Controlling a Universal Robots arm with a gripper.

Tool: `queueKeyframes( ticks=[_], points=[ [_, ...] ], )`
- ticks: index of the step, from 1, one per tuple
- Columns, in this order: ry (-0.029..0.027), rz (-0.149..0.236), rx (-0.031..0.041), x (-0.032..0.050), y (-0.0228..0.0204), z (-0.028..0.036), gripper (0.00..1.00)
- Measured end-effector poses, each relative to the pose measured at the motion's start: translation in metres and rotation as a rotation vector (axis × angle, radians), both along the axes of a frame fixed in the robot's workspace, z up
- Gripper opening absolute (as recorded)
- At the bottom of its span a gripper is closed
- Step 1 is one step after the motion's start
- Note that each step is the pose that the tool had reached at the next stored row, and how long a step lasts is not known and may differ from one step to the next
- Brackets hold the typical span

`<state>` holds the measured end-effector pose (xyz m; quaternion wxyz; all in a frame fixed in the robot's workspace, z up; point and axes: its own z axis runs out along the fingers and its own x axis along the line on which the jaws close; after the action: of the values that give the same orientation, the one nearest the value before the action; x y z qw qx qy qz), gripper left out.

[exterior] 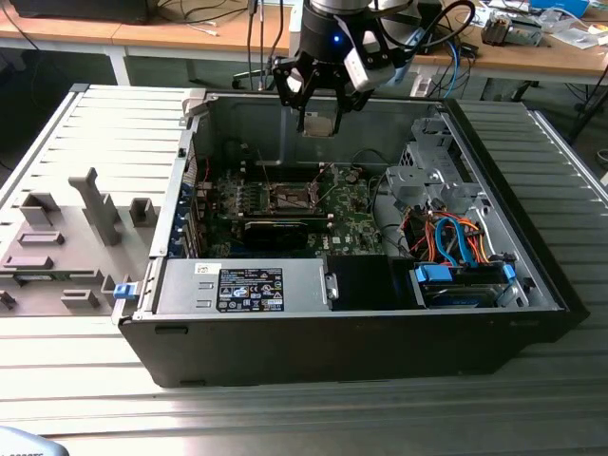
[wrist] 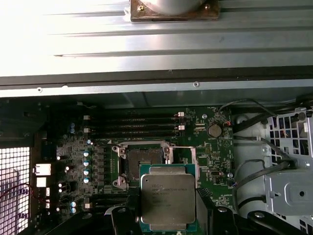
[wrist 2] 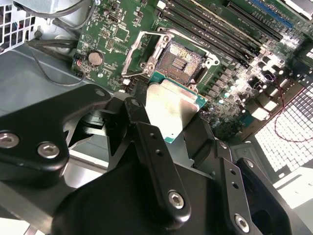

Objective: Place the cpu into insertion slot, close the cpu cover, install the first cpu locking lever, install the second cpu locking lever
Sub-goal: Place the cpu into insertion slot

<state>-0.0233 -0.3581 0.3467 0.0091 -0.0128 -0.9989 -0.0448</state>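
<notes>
Jaws shut on the cpu (wrist: 167,198), pinching two opposite edges, with a gap only as wide as the chip. The fingers (wrist 2: 151,147) touch the rim only, probably to spare the contacts. The chip is held flat, pale face toward the wrist, so it can go down square.

Below the jaws and a bit ahead is the insertion slot (wrist: 144,161), with its dark centre bare and nothing seated. The cpu is well apart from it, up near the case's open top in the exterior view.

The cpu cover (wrist 2: 132,56) looks swung open beside the slot, leaving it free. Around that is the green circuit board (wrist: 210,161). The computer case (exterior: 380,332) lies on its side on the desk (exterior: 532,399), so the board faces up at the jaws.
</notes>
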Motion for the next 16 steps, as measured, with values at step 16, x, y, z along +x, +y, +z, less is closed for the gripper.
queueKeyframes(
  ticks=[16],
  points=[
    [0.0, 0.0, 0.0, 0.0, 0.0, -0.0032, 0.54]
  ],
)
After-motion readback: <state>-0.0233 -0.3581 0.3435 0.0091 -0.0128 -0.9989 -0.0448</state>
